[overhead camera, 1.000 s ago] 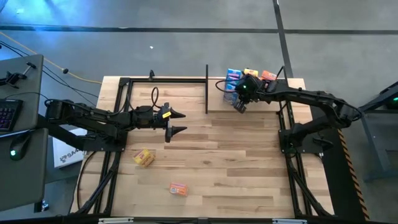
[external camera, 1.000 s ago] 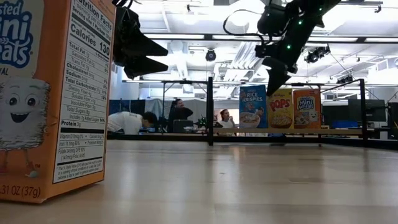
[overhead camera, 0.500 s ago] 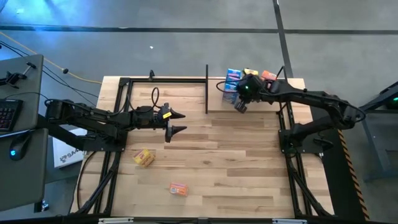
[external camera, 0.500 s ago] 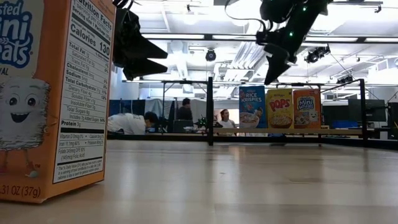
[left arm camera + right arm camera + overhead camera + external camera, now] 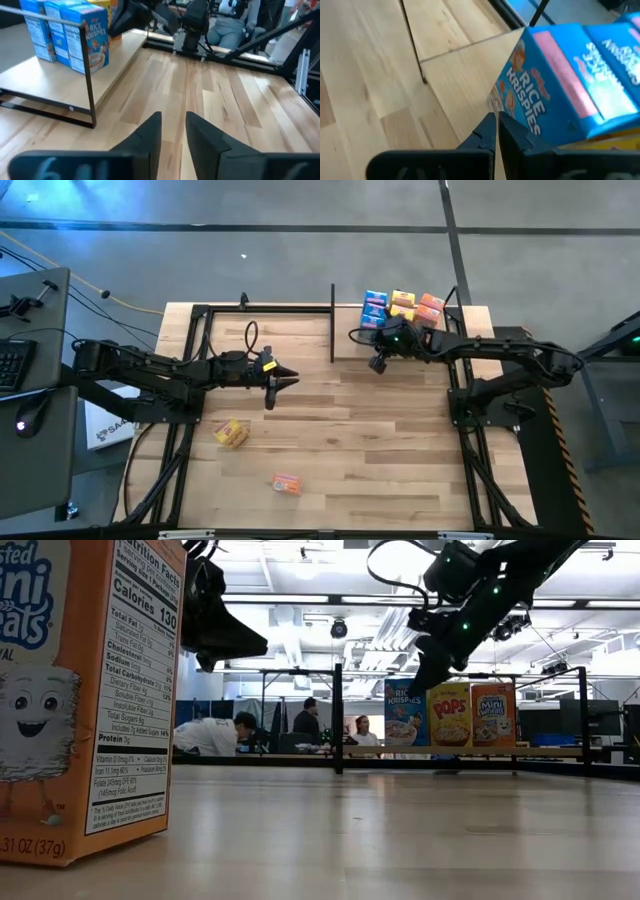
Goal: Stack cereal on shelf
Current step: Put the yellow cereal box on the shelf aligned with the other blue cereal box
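Seven cereal boxes [image 5: 401, 307] stand on the shelf [image 5: 345, 345] at 1 o'clock. Both grippers are empty: left gripper [image 5: 279, 381] nearly closed, right gripper [image 5: 378, 365] shut. You should reopen the left gripper fully above the yellow box [image 5: 231, 432] at 7 o'clock before descending.

Closest to my low camera, at the left of the frame, an orange cereal box [image 5: 85, 700] shows "Mini" and "eats" on its front, with "31 OZ (37g)" at the bottom. Its side panel reads "Nutrition Facts", "Calories 130", "Total Carbohydrate", "Protein 3g". On the shelf [image 5: 520, 752], right of centre, I read "RICE KRISPIES" on the blue box [image 5: 406, 712], "POPS" on the yellow box [image 5: 450, 714] and "Mini Wheats" on the orange shelf box [image 5: 493, 714]. My left wrist camera shows "RICE KRISPIES" on a blue box at upper left; the right wrist camera shows the same words at centre right.
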Robot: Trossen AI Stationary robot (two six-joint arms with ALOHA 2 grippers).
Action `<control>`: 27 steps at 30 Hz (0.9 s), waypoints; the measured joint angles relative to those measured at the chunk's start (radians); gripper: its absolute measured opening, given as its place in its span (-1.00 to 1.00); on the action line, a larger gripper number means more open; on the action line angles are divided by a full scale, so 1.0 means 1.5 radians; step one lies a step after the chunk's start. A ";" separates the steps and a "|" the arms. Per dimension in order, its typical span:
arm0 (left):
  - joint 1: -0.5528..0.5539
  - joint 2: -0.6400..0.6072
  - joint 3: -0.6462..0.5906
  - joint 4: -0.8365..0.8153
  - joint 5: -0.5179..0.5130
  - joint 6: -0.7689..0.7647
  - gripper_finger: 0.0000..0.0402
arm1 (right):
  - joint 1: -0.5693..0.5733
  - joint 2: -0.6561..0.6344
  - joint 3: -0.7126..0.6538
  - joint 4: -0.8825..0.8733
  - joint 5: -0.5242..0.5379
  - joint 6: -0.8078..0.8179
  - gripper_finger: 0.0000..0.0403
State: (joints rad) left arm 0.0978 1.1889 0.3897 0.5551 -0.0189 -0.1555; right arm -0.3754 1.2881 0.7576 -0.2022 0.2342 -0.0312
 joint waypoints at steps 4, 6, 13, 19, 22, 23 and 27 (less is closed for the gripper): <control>0.000 0.000 0.000 -0.015 0.006 0.000 -0.69 | 0.031 -0.017 0.001 0.007 0.012 -0.015 -1.00; 0.000 0.000 0.000 -0.017 0.008 0.000 -0.73 | 0.056 -0.038 0.001 0.012 0.027 -0.027 -1.00; -0.001 0.000 0.022 -0.028 0.070 -0.052 -0.97 | 0.127 -0.106 -0.182 0.304 -0.002 0.006 -1.00; -0.014 0.000 0.105 -0.208 0.096 -0.118 -0.90 | 0.205 -0.114 -0.300 0.559 0.032 0.022 -1.00; -0.042 0.000 0.178 -0.400 0.068 -0.129 -0.74 | 0.228 -0.114 -0.311 0.578 0.056 0.021 -1.00; -0.054 0.000 0.207 -0.474 0.053 -0.137 -0.67 | 0.234 -0.114 -0.311 0.577 0.060 0.021 -1.00; -0.113 0.000 0.321 -0.753 -0.002 -0.198 -0.36 | 0.251 -0.114 -0.311 0.571 0.061 0.018 -1.00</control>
State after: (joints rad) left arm -0.0720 1.1889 0.8714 -0.5745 -0.0223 -0.4529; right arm 0.0010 1.1164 0.2905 0.6537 0.3256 -0.0035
